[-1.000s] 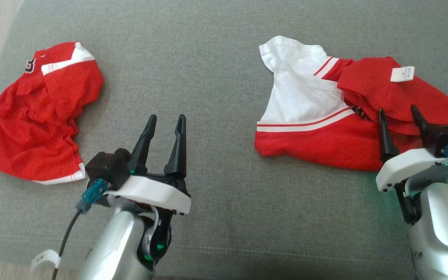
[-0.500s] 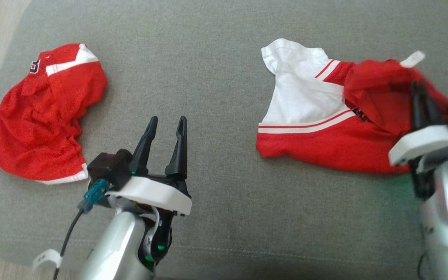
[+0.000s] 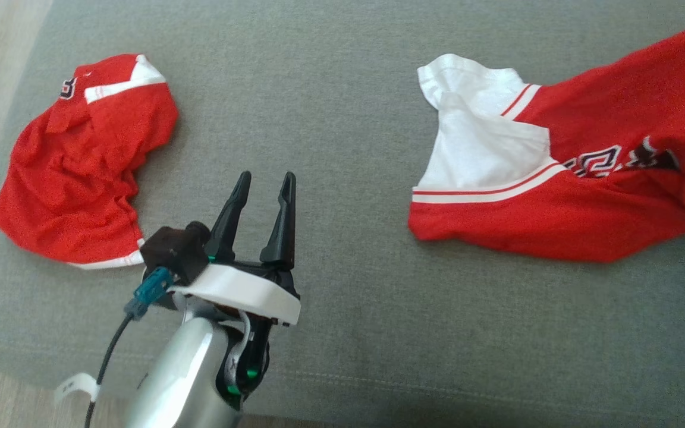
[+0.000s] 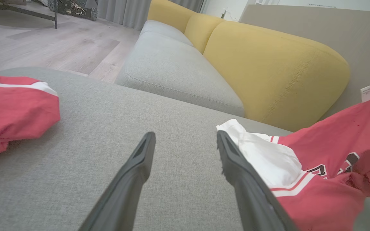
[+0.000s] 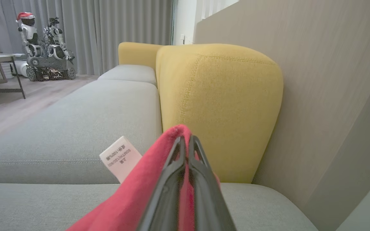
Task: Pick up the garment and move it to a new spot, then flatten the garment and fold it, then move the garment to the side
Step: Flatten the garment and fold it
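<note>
The fingers (image 5: 170, 192) of the right gripper (image 5: 186, 139) are clamped on a raised red fold of the red-and-white fabric jersey (image 3: 556, 220), beside its white care label (image 5: 120, 158). The jersey stretches across the right half of the grey fabric seat (image 3: 330, 89), its long axis running from that lifted end to a white sleeve (image 3: 473, 137) near the seat's middle. The left gripper (image 3: 264, 181), fingers apart over the seat's front, is the nearer to that sleeve.

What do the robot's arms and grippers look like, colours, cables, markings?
The left gripper has two long, tapered dark fingers on a white plate, beside a black camera block. Its forearm is silver with green lights. A teal connector feeds a black cable bearing a white tag. The right gripper has the same slim dark fingers.
</note>
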Available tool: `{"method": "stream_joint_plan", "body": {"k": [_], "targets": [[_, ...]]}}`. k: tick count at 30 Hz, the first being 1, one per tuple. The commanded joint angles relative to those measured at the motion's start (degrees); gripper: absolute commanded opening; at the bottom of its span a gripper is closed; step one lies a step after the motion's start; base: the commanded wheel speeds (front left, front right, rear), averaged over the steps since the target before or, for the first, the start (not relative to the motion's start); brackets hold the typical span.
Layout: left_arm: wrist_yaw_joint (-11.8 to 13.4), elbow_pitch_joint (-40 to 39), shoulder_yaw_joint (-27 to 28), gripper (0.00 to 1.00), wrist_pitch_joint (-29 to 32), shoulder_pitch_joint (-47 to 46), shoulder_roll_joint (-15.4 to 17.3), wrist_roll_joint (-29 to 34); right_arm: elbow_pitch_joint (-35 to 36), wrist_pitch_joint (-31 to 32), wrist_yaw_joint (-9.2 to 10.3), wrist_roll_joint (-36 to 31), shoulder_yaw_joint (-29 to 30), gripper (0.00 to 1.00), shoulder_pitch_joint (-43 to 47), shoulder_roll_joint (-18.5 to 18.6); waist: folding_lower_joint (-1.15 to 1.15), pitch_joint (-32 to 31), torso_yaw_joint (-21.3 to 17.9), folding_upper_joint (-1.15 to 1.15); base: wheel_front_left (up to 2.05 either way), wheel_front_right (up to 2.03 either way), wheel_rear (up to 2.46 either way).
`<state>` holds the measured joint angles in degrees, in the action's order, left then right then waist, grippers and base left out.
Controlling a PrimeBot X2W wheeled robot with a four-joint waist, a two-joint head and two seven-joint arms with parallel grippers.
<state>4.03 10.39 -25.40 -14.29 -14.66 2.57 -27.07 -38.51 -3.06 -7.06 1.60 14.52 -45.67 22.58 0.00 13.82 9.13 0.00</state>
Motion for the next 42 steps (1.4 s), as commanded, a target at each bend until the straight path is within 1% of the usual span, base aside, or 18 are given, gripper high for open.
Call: {"method": "stream_joint_plan", "body": {"k": [1, 5, 6, 7, 11, 14, 19, 25, 32, 37, 42], "targets": [[-0.09, -2.13, 1.49, 1.00, -0.71, -2.25, 0.31, -0.30, 1.01, 0.23, -0.43, -0.84, -0.40, 0.00, -2.12, 1.26, 0.00, 0.32, 0.49, 0.00, 0.00, 0.00, 0.00], [0.14, -2.69, 1.53, 1.00, -0.71, -2.95, 0.31, -0.53, -4.88, 0.71, -0.43, -2.92, 0.80, 0.00, -7.15, 4.12, 0.00, 1.92, 1.52, 0.00, 0.00, 0.00, 0.00], [0.17, -2.70, 1.54, 1.00, -0.71, -3.00, 0.31, -0.58, -6.48, 0.70, -0.43, -3.57, 0.74, 0.38, -8.16, 4.63, 0.00, 2.15, 1.65, 0.00, 0.00, 0.00, 0.00], [0.18, -2.66, 1.49, 1.00, -0.71, -3.01, 0.31, -0.60, -8.06, 0.71, -0.43, -4.21, 0.71, 1.00, -9.03, 4.99, 0.00, 2.32, 1.74, 0.00, 0.00, 0.00, 0.00], [0.20, -2.64, 1.36, 1.00, -0.71, -3.21, 0.31, -0.69, -13.62, 1.10, -0.43, -7.25, 1.54, 1.00, -11.71, 5.97, 0.00, 2.83, 1.82, 0.00, 0.00, 0.00, 0.00], [0.38, -2.65, 1.46, 1.00, -0.71, -3.41, 0.31, -0.79, -16.76, 1.81, -0.43, -9.63, 2.44, 1.00, -12.43, 5.72, 0.00, 2.65, 1.53, 0.00, 0.00, 0.00, 0.00], [0.41, -2.18, 1.75, 1.00, -0.71, -3.17, 0.31, -0.56, -19.21, 2.04, -0.43, -12.71, 3.94, 1.00, -12.18, 4.65, 0.00, 0.83, 0.25, 0.00, 0.00, 0.00, 0.00], [0.39, -1.81, 2.51, 1.00, -0.71, -2.41, 0.31, -0.09, -20.47, 0.41, -0.43, -14.68, 4.88, 1.00, -11.70, 3.22, 0.00, -2.14, -1.88, 0.00, 0.00, 0.00, 0.00], [0.29, -1.40, 3.80, 1.00, -0.71, -0.95, 0.31, 0.50, -21.05, -1.77, -0.43, -14.02, 3.82, 1.00, -10.56, 1.30, 0.00, -5.45, -4.71, 0.00, 0.00, 0.00, 0.00], [0.33, -1.82, 4.96, 1.00, -0.71, -0.24, 0.31, 0.82, -19.31, -4.28, -0.43, -11.78, 1.63, 1.00, -8.32, -1.60, 0.00, -6.70, -6.81, 0.00, 0.00, 0.00, 0.00], [0.39, -2.05, 5.18, 1.00, -0.71, 0.41, 0.31, 0.65, -16.33, -6.74, -0.43, -7.64, -1.26, 1.00, -4.47, -4.73, 0.00, -7.53, -8.44, 0.00, 0.00, 0.00, 0.00]]}}
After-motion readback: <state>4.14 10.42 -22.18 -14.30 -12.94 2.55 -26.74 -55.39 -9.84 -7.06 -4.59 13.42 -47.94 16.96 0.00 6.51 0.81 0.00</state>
